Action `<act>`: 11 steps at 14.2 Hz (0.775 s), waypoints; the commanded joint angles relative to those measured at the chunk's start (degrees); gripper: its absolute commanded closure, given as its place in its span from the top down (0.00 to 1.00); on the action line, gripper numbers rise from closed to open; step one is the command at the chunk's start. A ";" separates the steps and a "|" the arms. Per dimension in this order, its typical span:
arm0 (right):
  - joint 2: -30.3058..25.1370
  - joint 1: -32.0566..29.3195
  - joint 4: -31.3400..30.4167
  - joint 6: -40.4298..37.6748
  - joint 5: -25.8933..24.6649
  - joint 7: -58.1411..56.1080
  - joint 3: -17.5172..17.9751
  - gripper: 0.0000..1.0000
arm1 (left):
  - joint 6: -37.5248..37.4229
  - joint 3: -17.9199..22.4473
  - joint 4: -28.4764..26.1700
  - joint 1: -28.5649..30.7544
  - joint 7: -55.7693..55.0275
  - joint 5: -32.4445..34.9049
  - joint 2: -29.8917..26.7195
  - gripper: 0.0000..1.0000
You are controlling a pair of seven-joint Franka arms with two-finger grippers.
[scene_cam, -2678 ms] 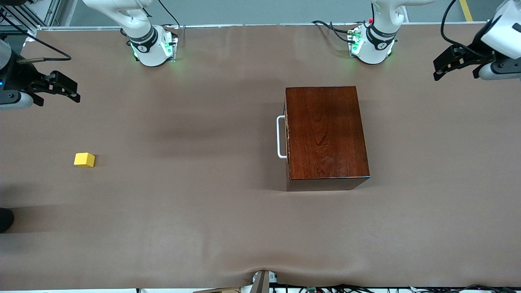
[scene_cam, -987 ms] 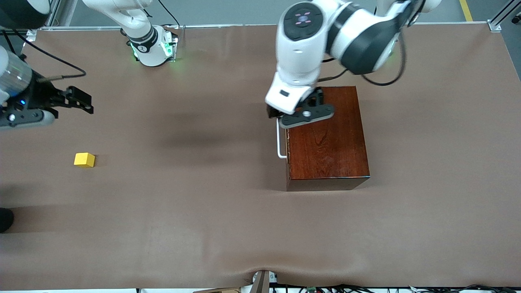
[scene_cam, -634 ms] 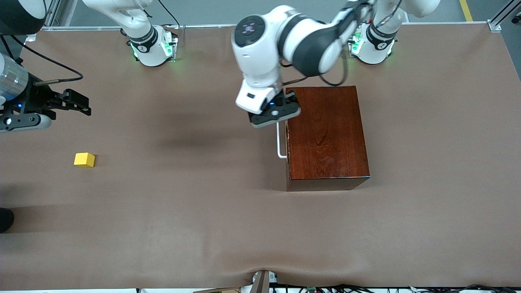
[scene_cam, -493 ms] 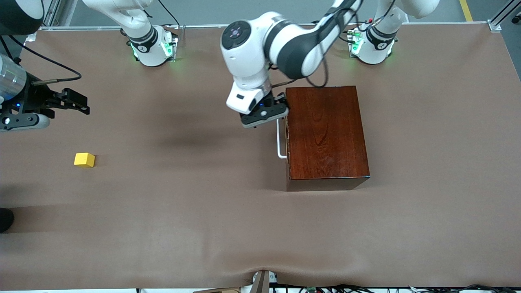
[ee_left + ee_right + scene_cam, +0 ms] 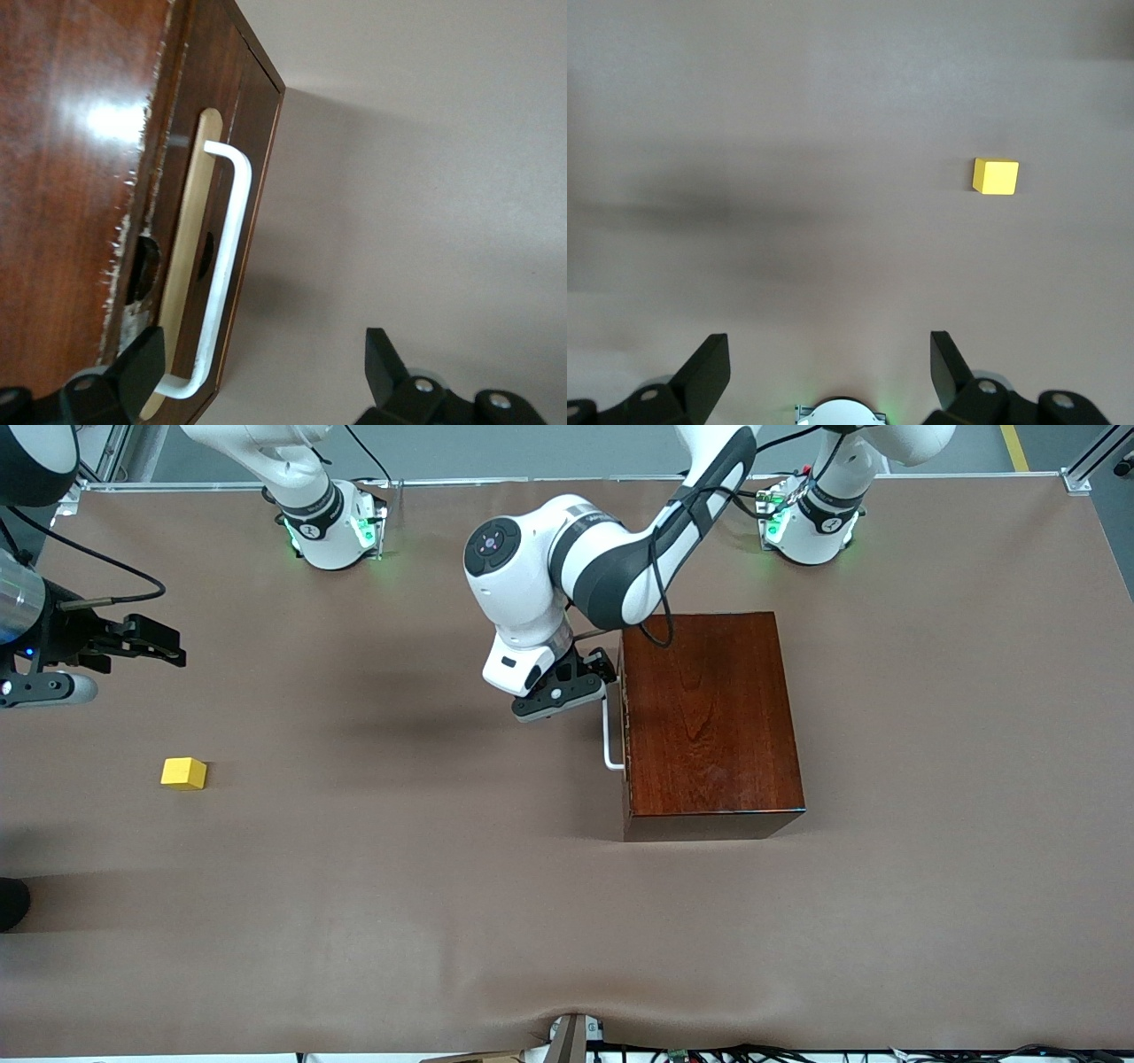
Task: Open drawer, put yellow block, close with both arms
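Your left gripper (image 5: 257, 372) hangs wide open and empty, one finger (image 5: 133, 367) by the drawer (image 5: 190, 266) front, the white handle (image 5: 609, 735) between its jaws. Centre the bar, close, then pull straight out from the wooden box (image 5: 709, 713). Your right gripper (image 5: 151, 642) waits spread and empty; the yellow block (image 5: 183, 773) lies near it on the table (image 5: 399, 886).

The wooden box (image 5: 711, 722) stands on the desk (image 5: 443, 886) toward the left arm's end, its drawer (image 5: 182, 266) shut inside it, with the handle (image 5: 609, 735) on the side facing the right arm's end. The yellow block (image 5: 183, 773) lies well apart from the box, toward the right arm's end.
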 commanded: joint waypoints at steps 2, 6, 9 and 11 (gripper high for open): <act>0.62 -0.76 1.15 -1.32 -0.62 0.03 0.51 1.00 | 0.50 1.32 1.97 -1.71 2.96 1.38 2.80 1.00; 1.06 -0.49 0.89 -2.81 -0.70 0.38 0.60 1.00 | 0.41 1.41 1.88 -1.89 11.22 1.38 3.15 1.00; 1.94 -0.49 0.36 -2.02 -1.32 0.38 0.51 1.00 | 0.32 1.24 1.71 -2.23 12.64 3.30 3.85 1.00; 2.37 -0.49 -0.86 -1.15 -2.20 0.55 0.60 1.00 | -0.02 1.32 1.62 -2.50 12.64 3.40 4.56 1.00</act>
